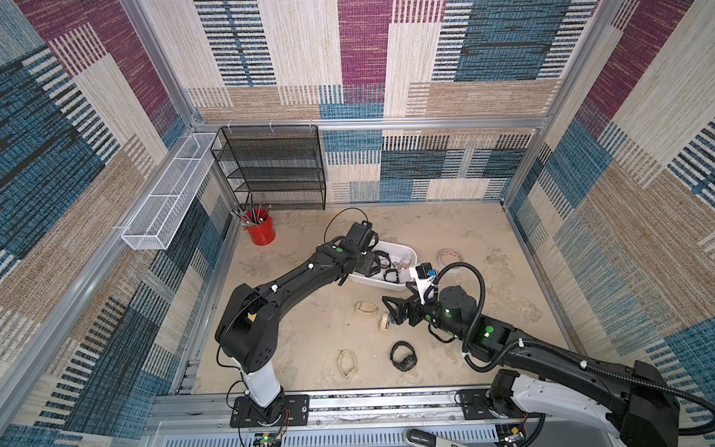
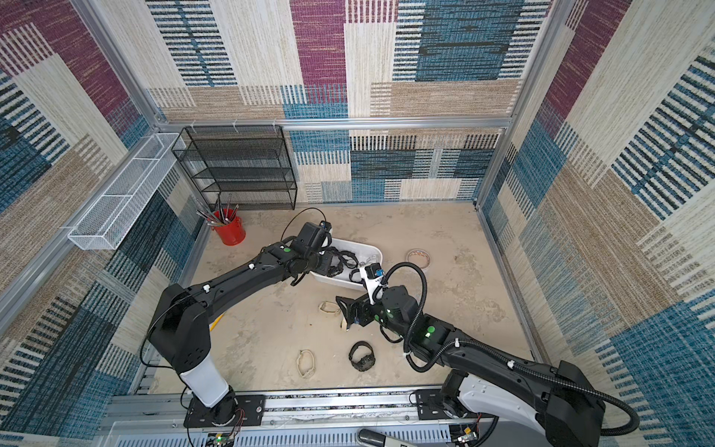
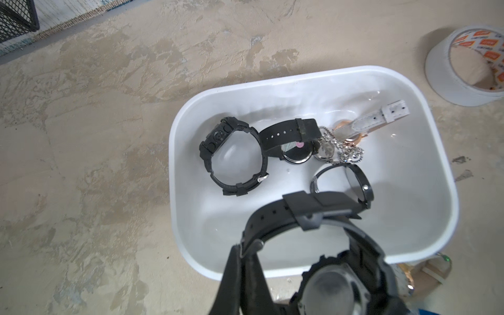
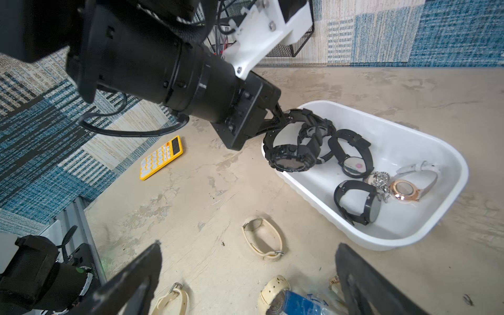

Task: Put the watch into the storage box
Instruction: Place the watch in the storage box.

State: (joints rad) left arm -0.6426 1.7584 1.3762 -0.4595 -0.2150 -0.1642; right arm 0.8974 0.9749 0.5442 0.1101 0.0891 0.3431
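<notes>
My left gripper (image 3: 241, 252) is shut on the strap of a chunky black watch (image 3: 275, 218), near its buckle. That watch hangs over the near end of the white storage box (image 3: 174, 152), and the right wrist view shows it (image 4: 289, 161) just above the box rim (image 4: 447, 152). Several watches lie inside the box, among them a black one (image 3: 231, 158) and a rose-gold one (image 4: 403, 191). My right gripper (image 4: 248, 245) stands open and empty high over the table, with a cream watch (image 4: 272, 294) below it. In both top views the left gripper (image 1: 377, 261) (image 2: 336, 263) reaches over the box.
Loose on the table are a cream strap (image 1: 366, 307), another cream watch (image 1: 347, 363) and a black watch (image 1: 403, 356). A tape roll (image 1: 450, 257) sits right of the box. A red cup (image 1: 260, 230), black mesh shelf (image 1: 278, 170), white wire basket (image 1: 170, 193) and yellow calculator (image 4: 161, 158) stand left.
</notes>
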